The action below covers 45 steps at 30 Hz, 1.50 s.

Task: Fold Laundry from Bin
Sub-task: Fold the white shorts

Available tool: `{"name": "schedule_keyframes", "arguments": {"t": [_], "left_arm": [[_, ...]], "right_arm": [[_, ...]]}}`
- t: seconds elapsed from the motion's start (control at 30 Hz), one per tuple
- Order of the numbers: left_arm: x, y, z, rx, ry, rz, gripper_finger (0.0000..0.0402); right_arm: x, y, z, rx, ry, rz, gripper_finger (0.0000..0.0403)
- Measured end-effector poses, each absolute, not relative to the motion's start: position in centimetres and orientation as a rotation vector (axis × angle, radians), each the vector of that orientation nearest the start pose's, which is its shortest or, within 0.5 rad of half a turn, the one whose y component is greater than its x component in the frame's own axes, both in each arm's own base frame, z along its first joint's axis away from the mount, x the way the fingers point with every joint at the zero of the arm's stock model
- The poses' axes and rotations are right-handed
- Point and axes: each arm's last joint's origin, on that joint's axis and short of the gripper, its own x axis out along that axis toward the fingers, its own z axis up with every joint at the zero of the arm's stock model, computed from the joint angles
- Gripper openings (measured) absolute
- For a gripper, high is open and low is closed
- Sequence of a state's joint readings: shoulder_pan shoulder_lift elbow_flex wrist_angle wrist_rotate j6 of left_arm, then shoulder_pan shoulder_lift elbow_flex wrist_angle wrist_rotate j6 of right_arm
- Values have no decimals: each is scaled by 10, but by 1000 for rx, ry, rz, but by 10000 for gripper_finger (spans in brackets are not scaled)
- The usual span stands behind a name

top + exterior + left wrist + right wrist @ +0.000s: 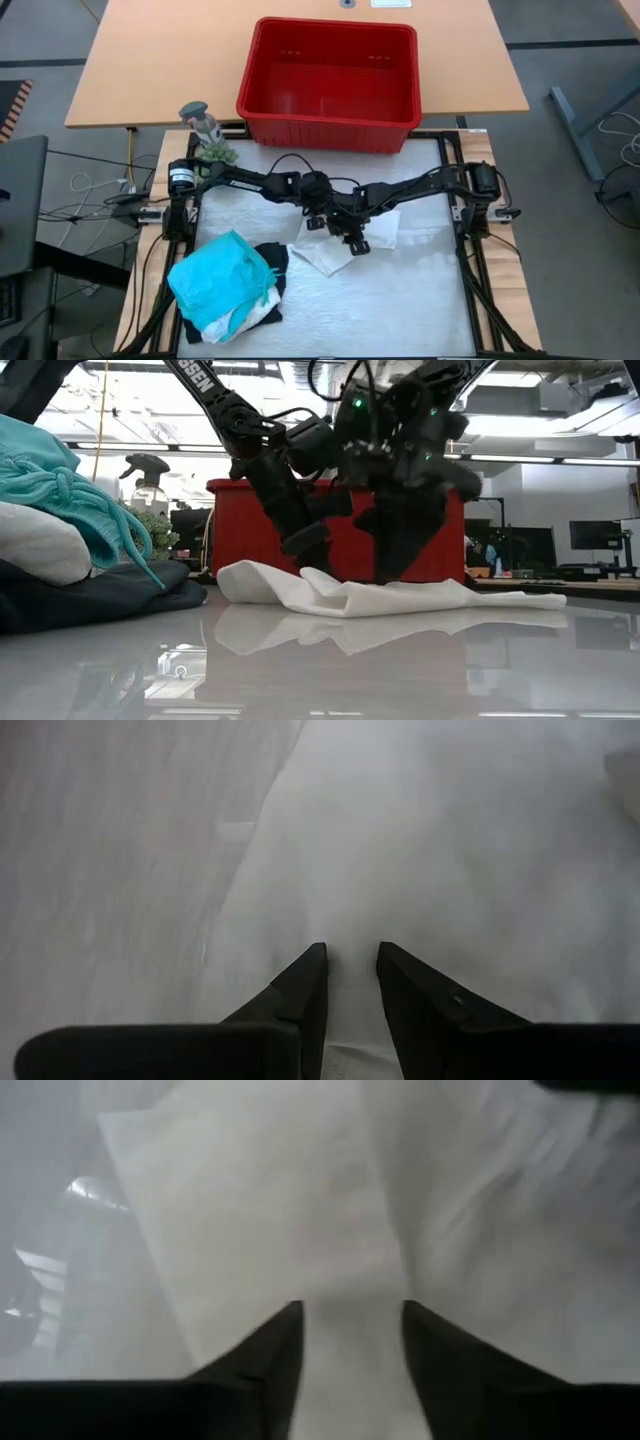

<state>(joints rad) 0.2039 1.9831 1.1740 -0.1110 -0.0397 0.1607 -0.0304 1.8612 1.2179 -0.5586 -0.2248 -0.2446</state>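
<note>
A white garment (335, 256) lies crumpled on the white table top (420, 300), and also shows in the low view (400, 598). Both grippers stand over it mid-table. My left gripper (317, 224) (350, 955) is nearly shut, with white cloth in the narrow gap. My right gripper (356, 246) (352, 1312) is open, its fingers standing on either side of a raised strip of the garment (350, 1370). I cannot tell whether they touch it. A pile of teal (220, 275), black (277, 262) and white (255, 315) laundry rests at the near left. The red bin (330, 118) stands beyond the far edge. My left gripper pinches the white garment between its two fingers, in from the garment's left end (350, 935). The fingers (308, 555) slant down from the far left. One layer or several, I cannot tell. The garment lies slack on the table around the fingers.
A small green plant (212, 150) and a grey spray bottle (196, 112) stand at the far left corner, beside the bin. The laundry pile (60, 510) fills the near left. The bare table top (420, 670) stretches toward the near and right edges.
</note>
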Motion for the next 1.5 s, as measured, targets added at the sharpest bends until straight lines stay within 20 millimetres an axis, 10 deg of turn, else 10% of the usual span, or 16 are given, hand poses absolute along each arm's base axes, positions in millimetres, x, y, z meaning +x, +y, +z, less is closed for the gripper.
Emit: {"name": "schedule_keyframes", "arguments": {"t": [0.27,0.83,1.5], "left_arm": [[388,82,132,82,940,145,82],[388,82,133,86,938,143,82],[388,82,133,85,938,143,82]], "right_arm": [[364,-5,166,-128,1151,323,246],[349,-6,148,-117,1217,346,19],[343,36,204,-97,1306,395,32]]}}
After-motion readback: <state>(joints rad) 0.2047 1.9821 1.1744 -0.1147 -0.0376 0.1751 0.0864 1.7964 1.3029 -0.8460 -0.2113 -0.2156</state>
